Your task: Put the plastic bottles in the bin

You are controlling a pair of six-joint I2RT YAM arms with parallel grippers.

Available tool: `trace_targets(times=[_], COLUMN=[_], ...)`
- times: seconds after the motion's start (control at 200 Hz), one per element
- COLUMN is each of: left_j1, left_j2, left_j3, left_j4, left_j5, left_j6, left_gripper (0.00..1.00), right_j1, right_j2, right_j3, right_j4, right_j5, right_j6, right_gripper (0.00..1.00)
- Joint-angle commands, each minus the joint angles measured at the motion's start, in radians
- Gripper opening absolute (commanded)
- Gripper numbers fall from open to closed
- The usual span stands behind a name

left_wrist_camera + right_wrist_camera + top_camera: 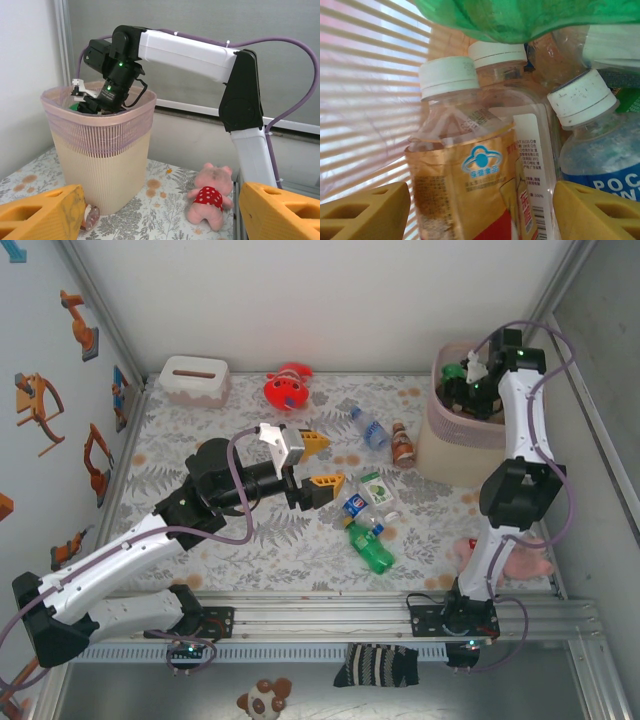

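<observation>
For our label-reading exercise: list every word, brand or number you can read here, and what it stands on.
"POC", cut off by the frame edge: on the blue-labelled bottle.
Characters under a blue logo, orange-labelled bottle: too blurred to read.
Fine print and barcode, white-labelled bottle: too small to read.
Labels of the bottles on the table: too small to read.

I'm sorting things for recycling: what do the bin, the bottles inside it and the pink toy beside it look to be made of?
The bin: pale matte plastic, judging by its fine moulded slats, lined with a thin pink film bag. The bottles: clear glossy plastic, see-through with printed labels. The pink toy: soft plush fabric, fuzzy surface, probably stuffed.
</observation>
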Motion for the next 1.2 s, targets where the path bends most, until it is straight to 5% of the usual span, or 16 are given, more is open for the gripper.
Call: trace_targets(times=[0.0, 0.621, 1.197], left_j1=[0.004, 0.003, 0.141], left_j2=[-0.013, 0.060, 0.113], left_j3=[-0.002, 0.042, 0.006], left_j4=[0.004, -0.098, -0.190], left_j5=[-0.005, -0.151, -0.241], left_j6=[-0.011, -0.110, -0.421], left_gripper=[0.80, 0.79, 0.78], right_j1=[0.008, 0.046, 0.520], right_j2=[-0.070, -0.307, -0.390], right_j3=[0.038, 0.066, -0.058], right_j4=[-0.024, -0.047, -0.071], right_j5=[0.022, 0.193, 0.417], right_j6=[0.011, 0.013, -0.067], right_gripper=[0.74, 0.70, 0.68])
